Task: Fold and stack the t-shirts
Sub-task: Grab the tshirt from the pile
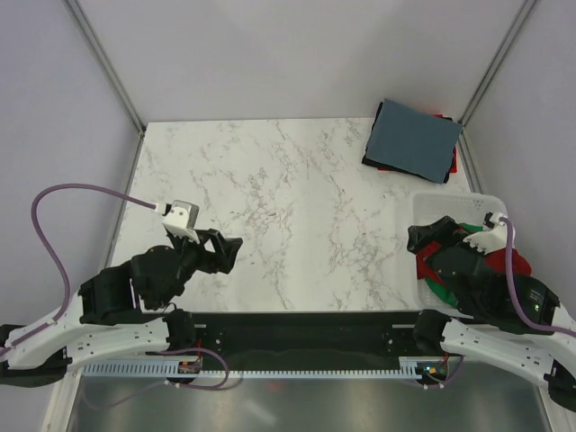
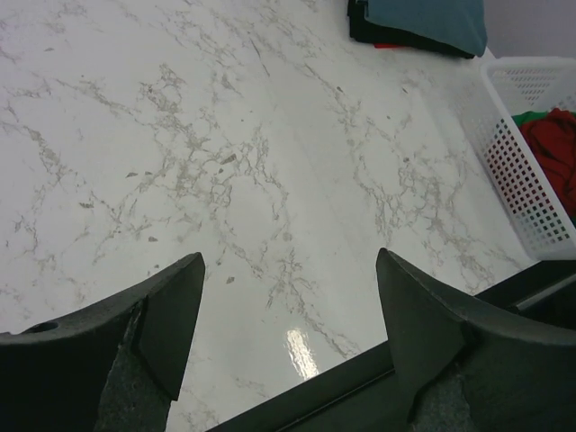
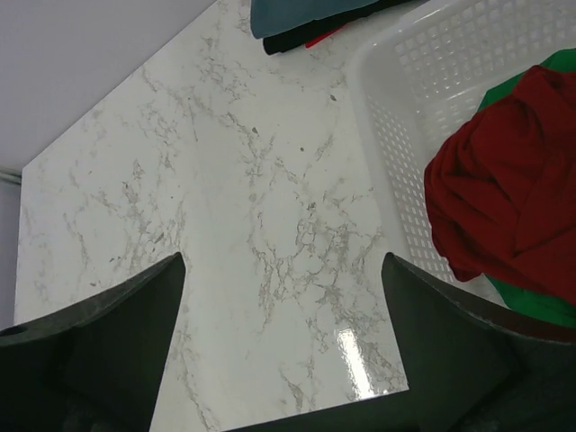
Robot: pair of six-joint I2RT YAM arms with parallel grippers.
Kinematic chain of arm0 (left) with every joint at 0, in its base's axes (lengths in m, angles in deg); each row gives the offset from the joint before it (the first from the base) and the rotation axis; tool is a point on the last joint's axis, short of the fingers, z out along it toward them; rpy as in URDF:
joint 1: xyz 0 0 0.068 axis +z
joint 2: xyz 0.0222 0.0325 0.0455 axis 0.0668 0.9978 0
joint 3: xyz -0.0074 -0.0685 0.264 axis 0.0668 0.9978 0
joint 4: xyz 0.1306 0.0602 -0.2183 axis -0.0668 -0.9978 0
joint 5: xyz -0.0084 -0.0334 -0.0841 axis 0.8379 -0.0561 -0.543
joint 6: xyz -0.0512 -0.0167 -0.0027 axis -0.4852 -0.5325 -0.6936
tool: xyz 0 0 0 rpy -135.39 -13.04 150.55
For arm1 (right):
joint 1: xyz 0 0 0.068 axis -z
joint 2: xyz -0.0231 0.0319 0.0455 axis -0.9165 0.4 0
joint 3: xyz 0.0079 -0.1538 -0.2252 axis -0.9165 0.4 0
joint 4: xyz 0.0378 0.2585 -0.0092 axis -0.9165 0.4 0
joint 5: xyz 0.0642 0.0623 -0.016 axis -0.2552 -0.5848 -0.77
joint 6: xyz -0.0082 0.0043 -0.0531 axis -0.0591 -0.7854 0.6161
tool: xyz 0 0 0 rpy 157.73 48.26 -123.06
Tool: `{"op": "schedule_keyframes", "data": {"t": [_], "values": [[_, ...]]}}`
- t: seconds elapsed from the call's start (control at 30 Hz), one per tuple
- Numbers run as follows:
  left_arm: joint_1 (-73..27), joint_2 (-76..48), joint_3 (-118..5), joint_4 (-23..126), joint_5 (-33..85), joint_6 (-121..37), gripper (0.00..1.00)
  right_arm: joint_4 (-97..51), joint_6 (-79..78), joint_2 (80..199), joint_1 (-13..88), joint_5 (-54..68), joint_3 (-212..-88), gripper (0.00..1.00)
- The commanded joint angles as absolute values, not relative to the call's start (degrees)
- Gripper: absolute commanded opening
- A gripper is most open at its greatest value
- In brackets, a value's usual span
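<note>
listing the station at what looks like the pick-up stage of a fold.

item: right gripper (image 3: 283, 265), jaws spread wide with nothing between them, poised at the near-left rim of the basket (image 3: 423, 81).
item: red tee (image 3: 504, 180), crumpled, lying uppermost inside the basket, just right of that gripper.
item: green tee (image 3: 531, 301), bunched under and around the red one; only patches show.
item: left gripper (image 2: 290, 263), jaws likewise parted and empty, hovering over the bare marble table (image 1: 288, 198), well apart from any cloth.
item: slate-blue tee (image 1: 412, 137), folded flat, topping a stack in the far right corner; dark tees (image 2: 378, 31) and a sliver of red cloth lie beneath it.

status, as judged: part of the task is done; at least two tees are loose.
step in hand, as judged: lift the red tee out.
handling notes: reach over the wall, not against it. pinch red cloth near a hem or shoulder rather than a deep bunch, so the green tee is not dragged along. raise until the cloth clears the rim, then carry it to the open middle of the table, where the left gripper can take a second corner.
risk: fingers catching the perforated wall and shifting the basket.
</note>
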State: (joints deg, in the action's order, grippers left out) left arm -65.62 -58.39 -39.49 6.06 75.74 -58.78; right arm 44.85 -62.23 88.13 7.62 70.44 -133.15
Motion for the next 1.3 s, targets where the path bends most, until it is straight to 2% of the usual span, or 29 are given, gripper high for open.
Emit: {"op": "schedule_keyframes", "data": {"t": [0.0,0.17,0.27,0.37,0.4,0.47,0.5,0.57,0.6,0.7,0.8,0.9,1.17,1.27], "values": [[-65.51,-57.93,-37.67,7.61,76.06,-58.08,0.84,46.96,-61.16,89.91,7.62,72.46,-132.06,0.98],[-65.51,-59.07,-33.28,7.60,73.62,-60.62,0.84,44.68,-49.07,92.64,7.19,74.66,-136.36,0.98],[-65.51,-60.91,-30.73,7.78,71.59,-63.25,0.84,44.68,-39.84,99.48,7.09,73.96,-141.98,0.98],[-65.51,-61.79,-29.23,7.87,71.14,-64.67,0.84,48.36,-36.65,111.69,10.94,69.23,-147.35,0.98],[-65.51,-61.80,-29.14,7.61,71.05,-64.76,0.84,47.59,-31.15,115.46,18.53,65.99,-147.79,0.98],[-65.51,-61.71,-29.49,6.56,70.53,-65.02,0.84,39.55,-22.53,116.72,29.36,50.46,-145.17,0.98],[-65.51,-61.80,-30.01,5.25,70.44,-65.20,0.83,37.75,-18.74,117.42,40.56,46.23,-144.11,0.98],[-65.51,-62.23,-30.19,3.74,70.44,-66.34,0.83,34.07,-15.99,118.04,50.46,38.85,-141.82,0.98],[-65.51,-62.41,-30.37,2.26,70.44,-66.69,0.83,33.09,-15.11,118.05,59.48,36.63,-141.03,0.98],[-65.51,-63.99,-30.20,1.19,70.09,-68.19,0.83,29.66,-15.53,119.27,67.80,33.54,-137.69,0.98],[-65.51,-65.22,-29.06,1.63,70.61,-69.59,0.83,26.32,-18.09,123.39,76.50,24.86,-135.58,0.98],[-65.51,-64.87,-29.23,1.45,69.91,-69.42,0.83,24.03,-17.65,129.09,79.50,31.21,-135.84,0.98],[-65.60,-64.17,-28.70,1.63,70.44,-70.04,0.83,21.83,-20.99,134.65,80.84,33.52,-136.63,0.98],[-65.60,-63.82,-28.70,1.80,70.44,-69.69,0.83,20.17,-20.73,136.24,80.92,33.71,-135.32,0.92]]}}
